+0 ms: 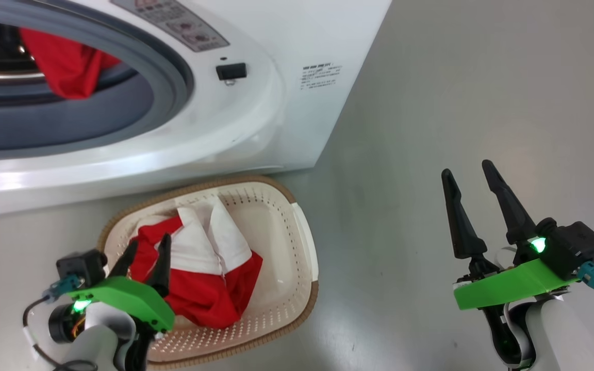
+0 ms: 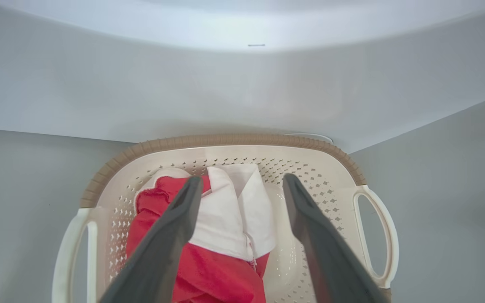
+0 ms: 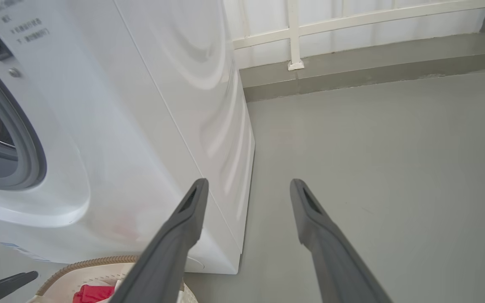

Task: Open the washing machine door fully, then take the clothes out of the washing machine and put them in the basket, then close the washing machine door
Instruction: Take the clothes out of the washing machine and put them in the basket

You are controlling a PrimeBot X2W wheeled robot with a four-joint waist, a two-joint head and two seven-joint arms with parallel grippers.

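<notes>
Unloading clothes; left tool stands open above the red-and-white garment lying in the basket; right tool open, empty; next calls for reaching the red garment in the washing machine.

Clothes are laid in the basket by the washer; red cloth is seen inside. Left gripper and right gripper are held open.
</notes>
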